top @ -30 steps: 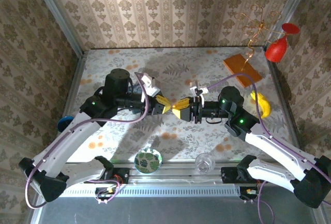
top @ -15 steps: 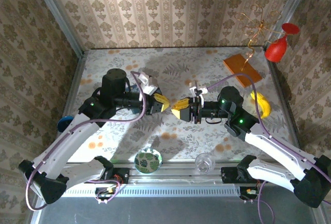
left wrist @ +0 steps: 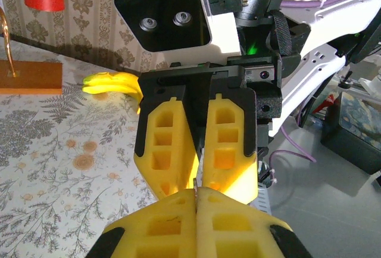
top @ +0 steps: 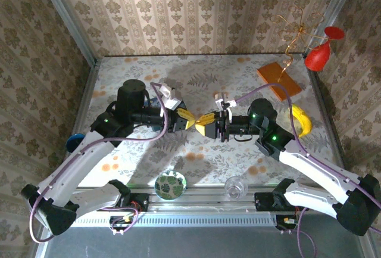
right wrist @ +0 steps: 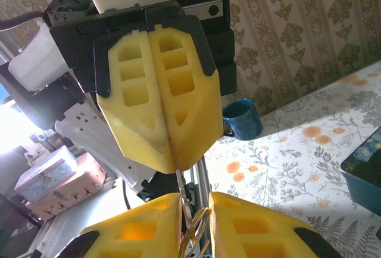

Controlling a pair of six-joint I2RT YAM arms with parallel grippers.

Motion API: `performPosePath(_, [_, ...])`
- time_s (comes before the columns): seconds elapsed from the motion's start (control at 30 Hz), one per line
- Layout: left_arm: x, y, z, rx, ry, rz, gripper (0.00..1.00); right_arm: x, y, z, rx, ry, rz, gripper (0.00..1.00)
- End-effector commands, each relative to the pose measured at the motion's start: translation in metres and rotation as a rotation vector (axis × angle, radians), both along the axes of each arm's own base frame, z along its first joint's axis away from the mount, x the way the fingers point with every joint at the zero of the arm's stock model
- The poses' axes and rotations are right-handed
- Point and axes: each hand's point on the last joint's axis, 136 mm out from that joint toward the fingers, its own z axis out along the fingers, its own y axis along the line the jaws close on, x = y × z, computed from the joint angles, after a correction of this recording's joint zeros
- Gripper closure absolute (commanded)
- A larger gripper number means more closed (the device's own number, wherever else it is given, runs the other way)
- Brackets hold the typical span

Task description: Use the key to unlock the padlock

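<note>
Grippers meet tip to tip in the middle of the overhead picture. The left gripper (top: 186, 119) is clamped flat on the key (left wrist: 194, 187), a dark sliver aimed at the right gripper (top: 205, 123), presumably to line it up with the lock. That one is pinched narrow on what I take to be the padlock (right wrist: 193, 231) (just wire loops show, low in its wrist frame). Along the bottom edge, the glass (top: 236, 186) looks empty and so does the patterned dish (top: 169, 185). I can't see inside the blue mug (right wrist: 241, 121).
</note>
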Motion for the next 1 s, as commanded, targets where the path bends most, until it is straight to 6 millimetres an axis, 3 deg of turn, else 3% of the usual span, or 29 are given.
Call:
performPosePath(0.0, [-0.0058, 0.0033, 0.0046, -0.024, -0.007, -0.018, 1.00, -0.0041, -0.0007, 0.0199, 0.040, -0.049, 0.002, 0.83])
performPosePath(0.13, [-0.0048, 0.0038, 0.0043, -0.025, -0.009, -0.013, 1.00, -0.0049, -0.0012, 0.0194, 0.038, -0.048, 0.003, 0.88])
performPosePath(0.97, [0.0010, 0.0071, 0.0053, -0.038, 0.001, 0.010, 1.00, -0.0046, -0.0039, 0.0196, 0.038, -0.060, -0.016, 0.89])
